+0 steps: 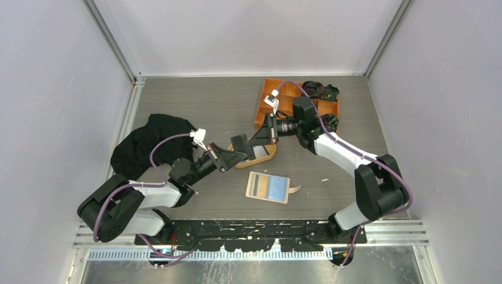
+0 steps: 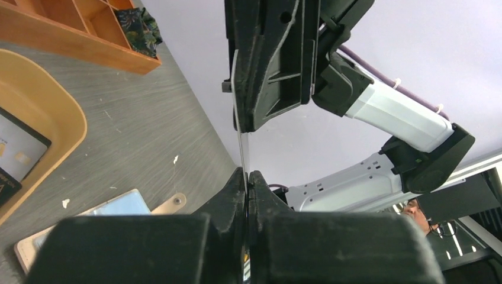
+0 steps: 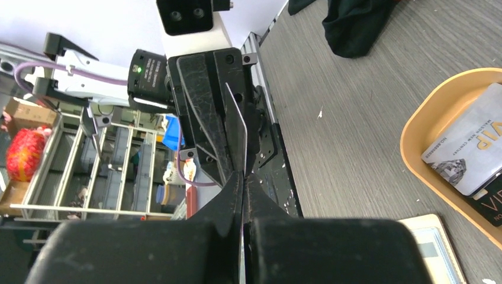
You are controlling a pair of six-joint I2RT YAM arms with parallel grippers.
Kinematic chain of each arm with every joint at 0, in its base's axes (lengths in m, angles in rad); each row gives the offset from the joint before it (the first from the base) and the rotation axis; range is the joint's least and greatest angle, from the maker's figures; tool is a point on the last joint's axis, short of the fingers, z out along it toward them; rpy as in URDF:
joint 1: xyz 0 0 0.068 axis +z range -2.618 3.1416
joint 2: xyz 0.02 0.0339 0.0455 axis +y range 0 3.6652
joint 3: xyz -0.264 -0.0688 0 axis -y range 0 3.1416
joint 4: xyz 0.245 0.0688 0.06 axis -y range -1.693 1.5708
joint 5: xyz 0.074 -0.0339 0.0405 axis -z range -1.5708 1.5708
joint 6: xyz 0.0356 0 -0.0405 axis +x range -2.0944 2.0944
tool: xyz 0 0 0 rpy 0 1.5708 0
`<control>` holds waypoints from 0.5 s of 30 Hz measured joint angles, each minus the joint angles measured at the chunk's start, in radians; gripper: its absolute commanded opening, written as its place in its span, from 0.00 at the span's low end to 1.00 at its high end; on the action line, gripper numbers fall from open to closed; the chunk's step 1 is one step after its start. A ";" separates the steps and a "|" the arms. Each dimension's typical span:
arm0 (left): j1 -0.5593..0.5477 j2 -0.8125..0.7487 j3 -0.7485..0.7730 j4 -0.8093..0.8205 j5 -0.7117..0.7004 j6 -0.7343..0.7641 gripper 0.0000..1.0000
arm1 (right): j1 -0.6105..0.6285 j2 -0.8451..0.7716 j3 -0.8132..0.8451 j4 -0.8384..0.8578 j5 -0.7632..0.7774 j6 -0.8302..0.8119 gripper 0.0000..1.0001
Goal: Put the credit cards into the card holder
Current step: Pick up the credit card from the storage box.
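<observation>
Above the oval tan tray [image 1: 272,155], left tool [image 2: 247,177] and right tool [image 3: 243,177] both pinch one thin dark card [image 2: 242,149], seemingly a handover

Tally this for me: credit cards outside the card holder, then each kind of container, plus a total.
Loose credit cards: 3 (grey-white card, dark card, held card)
Card holder: 1
Oval tray: 1
Compartment box: 1
Total: 6
</observation>
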 measured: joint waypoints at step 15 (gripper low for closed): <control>-0.002 -0.111 0.003 -0.121 0.159 0.142 0.00 | 0.018 -0.107 0.040 -0.343 -0.043 -0.355 0.50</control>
